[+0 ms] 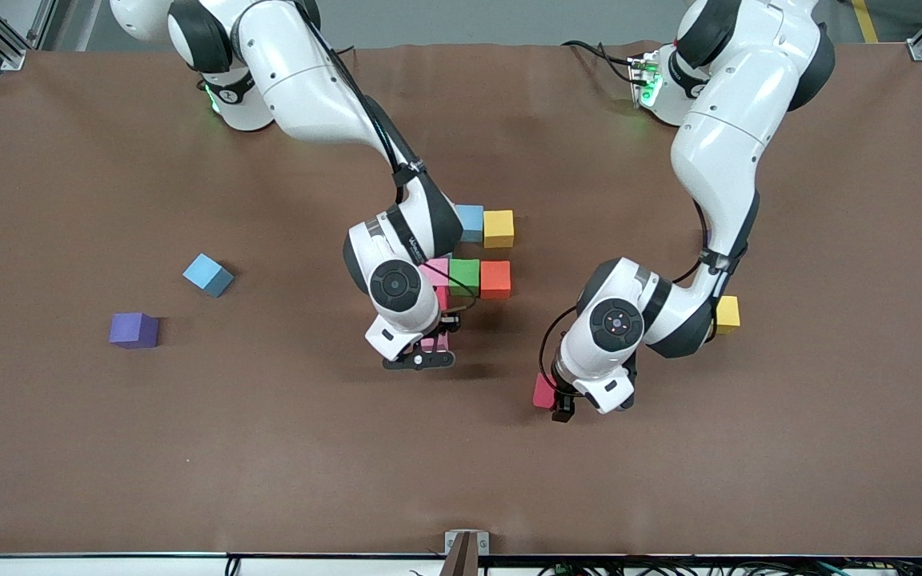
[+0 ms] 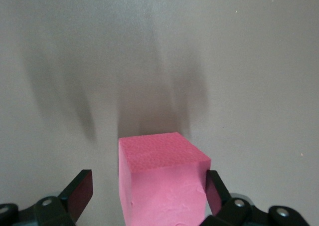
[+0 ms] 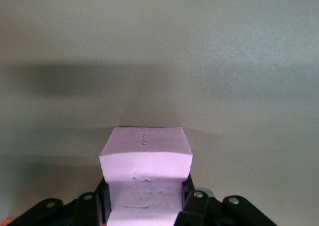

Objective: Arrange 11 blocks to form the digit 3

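Where coloured blocks (image 1: 497, 229) sit, brown matte table (image 1: 269, 448) shows faint creases

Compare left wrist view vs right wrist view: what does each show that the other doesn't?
Left wrist view only: a deep pink foam cube sitting on the table between the left gripper's open fingers, one pad touching a side, a gap at the other.

Right wrist view only: a pale pink foam cube clamped in the shut right gripper, its sides dented by the pads.

Both: the bare brown table surface past the cube, with shadows.
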### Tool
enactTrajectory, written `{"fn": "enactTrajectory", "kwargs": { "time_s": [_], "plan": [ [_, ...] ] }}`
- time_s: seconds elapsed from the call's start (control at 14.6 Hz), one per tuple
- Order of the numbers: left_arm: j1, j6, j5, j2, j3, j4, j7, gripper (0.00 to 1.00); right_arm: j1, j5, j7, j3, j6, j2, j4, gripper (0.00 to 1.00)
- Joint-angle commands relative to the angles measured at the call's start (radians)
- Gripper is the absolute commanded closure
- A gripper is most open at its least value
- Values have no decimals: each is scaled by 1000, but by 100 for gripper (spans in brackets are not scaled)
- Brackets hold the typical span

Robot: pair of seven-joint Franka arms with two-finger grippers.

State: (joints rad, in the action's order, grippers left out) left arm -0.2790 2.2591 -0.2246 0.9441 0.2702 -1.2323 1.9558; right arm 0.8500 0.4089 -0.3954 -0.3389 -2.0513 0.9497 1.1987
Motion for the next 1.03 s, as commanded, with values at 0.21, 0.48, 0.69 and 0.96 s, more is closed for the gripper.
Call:
{"fn": "enactTrajectory", "kwargs": {
  "time_s": [0.21,0.48,0.69,0.96],
  "plan": [
    [-9,-19,18,-14,-2,2,-9,0,12,-10,-40,-2,-12,14,-16,76],
    [-8,-9,18,-10,-5,2,-14,0,15,-10,-40,-2,-13,18,-16,76],
    [-8,16,18,-5,-12,2,-12,0,18,-10,-39,-2,-13,18,-16,54],
    [-6,13,19,-13,-6,2,-11,0,21,-10,-42,-2,-10,12,-15,0]
  ]
}}
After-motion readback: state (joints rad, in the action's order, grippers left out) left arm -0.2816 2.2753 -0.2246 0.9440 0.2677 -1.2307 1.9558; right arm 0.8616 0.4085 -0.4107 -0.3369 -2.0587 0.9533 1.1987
